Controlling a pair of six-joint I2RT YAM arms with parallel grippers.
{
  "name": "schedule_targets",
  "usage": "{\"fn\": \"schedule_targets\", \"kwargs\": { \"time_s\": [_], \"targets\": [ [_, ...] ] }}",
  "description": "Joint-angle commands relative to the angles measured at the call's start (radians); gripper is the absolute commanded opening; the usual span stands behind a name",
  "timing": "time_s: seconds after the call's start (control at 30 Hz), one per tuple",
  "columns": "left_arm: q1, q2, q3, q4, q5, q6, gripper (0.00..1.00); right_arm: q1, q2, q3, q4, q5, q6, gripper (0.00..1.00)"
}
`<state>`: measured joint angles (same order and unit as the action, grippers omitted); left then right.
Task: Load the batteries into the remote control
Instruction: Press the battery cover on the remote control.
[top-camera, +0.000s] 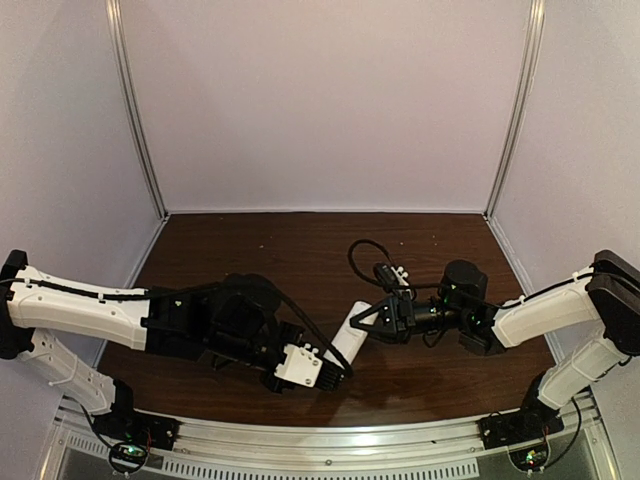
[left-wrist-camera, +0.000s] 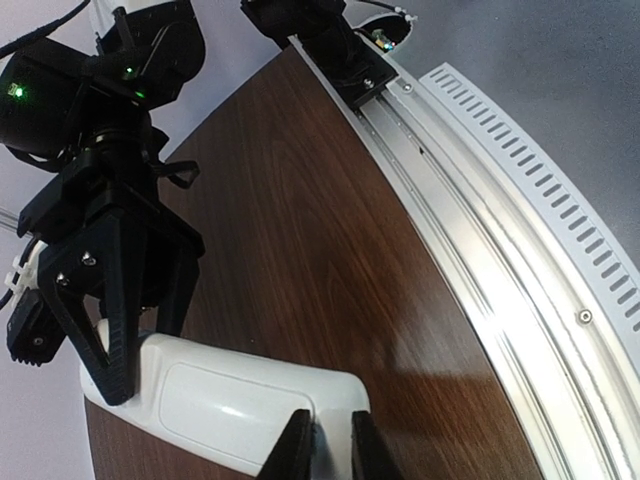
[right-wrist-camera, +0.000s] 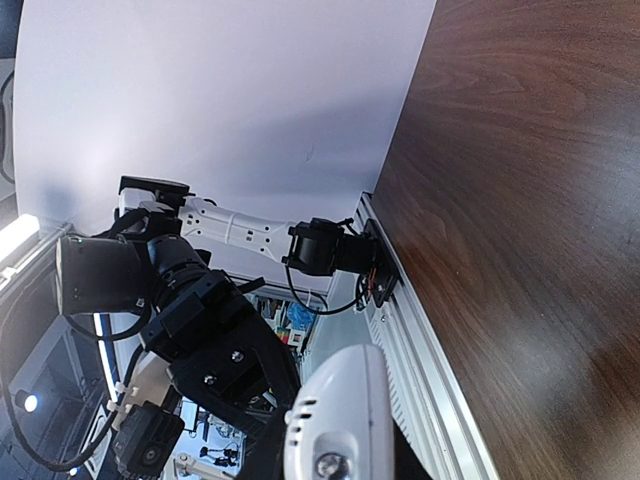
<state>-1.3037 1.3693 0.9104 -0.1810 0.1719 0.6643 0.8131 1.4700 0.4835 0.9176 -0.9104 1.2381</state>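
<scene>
The white remote control is held in the air between both grippers, above the brown table. My left gripper is shut on its near end; in the left wrist view the fingers pinch the end of the remote, whose plain back with a rectangular panel outline faces the camera. My right gripper is shut on the far end, and it also shows in the left wrist view. In the right wrist view the remote's rounded end fills the jaws. The batteries are out of view.
A metal rail runs along the table's near edge. White enclosure walls stand at the back and sides. The right arm's black cable loops over the table behind its wrist.
</scene>
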Motion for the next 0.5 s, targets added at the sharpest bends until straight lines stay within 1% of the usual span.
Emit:
{"fn": "schedule_targets", "kwargs": {
  "time_s": [0.0, 0.13, 0.2, 0.3, 0.37, 0.47],
  "targets": [
    [0.002, 0.012, -0.016, -0.073, 0.021, 0.008, 0.13, 0.007, -0.007, 0.02, 0.124, -0.032, 0.033, 0.0],
    [0.002, 0.004, -0.018, -0.083, 0.03, 0.012, 0.12, 0.0, -0.012, 0.02, 0.112, -0.033, 0.024, 0.0],
    [0.003, -0.001, -0.018, -0.077, 0.011, 0.012, 0.14, -0.001, -0.014, 0.025, 0.071, -0.026, -0.002, 0.0],
    [0.002, 0.0, -0.008, -0.041, -0.051, -0.03, 0.24, 0.0, -0.019, 0.032, 0.0, -0.014, -0.047, 0.0],
    [0.003, 0.005, 0.016, -0.039, -0.089, -0.068, 0.36, -0.001, -0.022, 0.036, -0.041, -0.008, -0.068, 0.0],
    [0.003, -0.029, 0.019, -0.008, -0.103, -0.092, 0.49, -0.001, -0.021, 0.036, -0.075, 0.002, -0.093, 0.0]
  ]
}}
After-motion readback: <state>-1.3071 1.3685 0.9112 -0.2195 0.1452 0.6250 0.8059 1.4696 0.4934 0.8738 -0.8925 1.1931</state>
